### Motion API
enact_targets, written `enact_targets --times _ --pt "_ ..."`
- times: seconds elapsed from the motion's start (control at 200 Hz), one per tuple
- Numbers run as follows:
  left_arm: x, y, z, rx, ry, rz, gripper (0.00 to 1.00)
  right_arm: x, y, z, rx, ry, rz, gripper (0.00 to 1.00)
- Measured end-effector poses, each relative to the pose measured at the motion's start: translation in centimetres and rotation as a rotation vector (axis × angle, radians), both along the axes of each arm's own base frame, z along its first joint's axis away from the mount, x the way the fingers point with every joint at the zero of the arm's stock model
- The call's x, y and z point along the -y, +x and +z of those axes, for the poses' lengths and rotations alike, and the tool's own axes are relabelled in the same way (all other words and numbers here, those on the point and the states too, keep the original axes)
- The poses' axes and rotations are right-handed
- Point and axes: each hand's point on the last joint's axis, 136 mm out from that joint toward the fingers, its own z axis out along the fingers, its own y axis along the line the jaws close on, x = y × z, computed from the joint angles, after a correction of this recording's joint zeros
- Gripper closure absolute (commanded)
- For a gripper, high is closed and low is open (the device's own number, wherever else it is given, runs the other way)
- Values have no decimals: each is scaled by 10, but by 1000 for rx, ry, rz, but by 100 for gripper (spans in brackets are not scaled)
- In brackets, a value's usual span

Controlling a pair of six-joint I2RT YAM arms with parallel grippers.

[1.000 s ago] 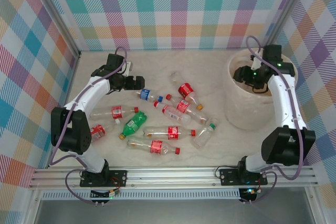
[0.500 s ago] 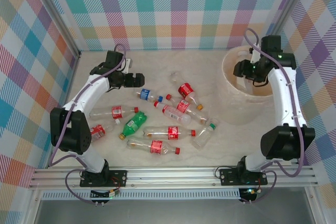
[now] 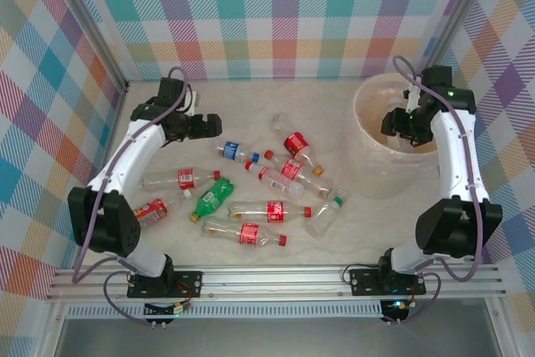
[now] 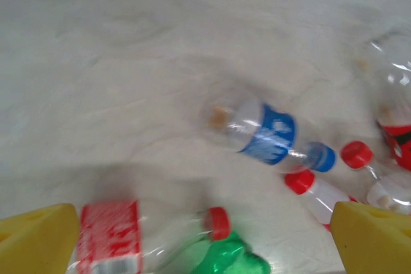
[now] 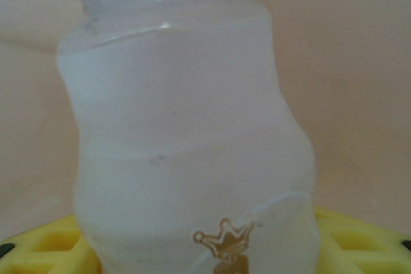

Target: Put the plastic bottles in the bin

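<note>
**Plastic bottles** [image 3: 269, 210]: about ten, lying loose mid-table [image 3: 334, 98], mostly red-labelled. One green bottle [image 3: 216, 196] lies among them, and a blue-labelled bottle [image 3: 232, 152] sits at the back of the heap.
**Clear bottle** [image 5: 186, 133]: pinched between the part-open jaws of the right gripper [image 3: 399, 123], above the bin's mouth.
**Bin** [image 3: 376, 175]: cream, round, far right, close beside the heap.
**Left gripper** [image 3: 214, 127]: jaws spread fully, empty, yellow fingers [image 4: 38, 239] above the blue-labelled bottle [image 4: 270, 134].
</note>
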Motion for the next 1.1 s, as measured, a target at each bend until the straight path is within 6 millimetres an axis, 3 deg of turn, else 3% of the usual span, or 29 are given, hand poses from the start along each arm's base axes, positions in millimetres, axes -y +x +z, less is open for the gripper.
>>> enact_targets --times 0.115,0.29,0.395,0.525,0.67,0.85,0.955,1.1 --pt "-35 -27 -11 -56 -15 168 0 -1 2 -15 -11 6 1 37" --pt "-52 -59 -12 -107 -21 310 0 -3 10 -30 -19 26 9 30" --pt "-66 -78 -6 -97 -31 424 0 -5 11 -37 -25 38 12 21" --pt "-72 -103 -9 -102 -86 571 2 -9 12 -37 -19 60 24 9" --pt "-70 -131 -35 -178 -190 778 2 -14 12 -33 -6 88 36 1" --pt "-69 -152 -48 -207 -296 986 4 -23 8 -4 71 120 56 0" --pt "-70 -164 -55 -201 -350 1098 6 -28 4 27 161 135 74 0" --pt "-72 -189 -87 -237 -381 1250 9 -36 -8 72 295 148 103 0"
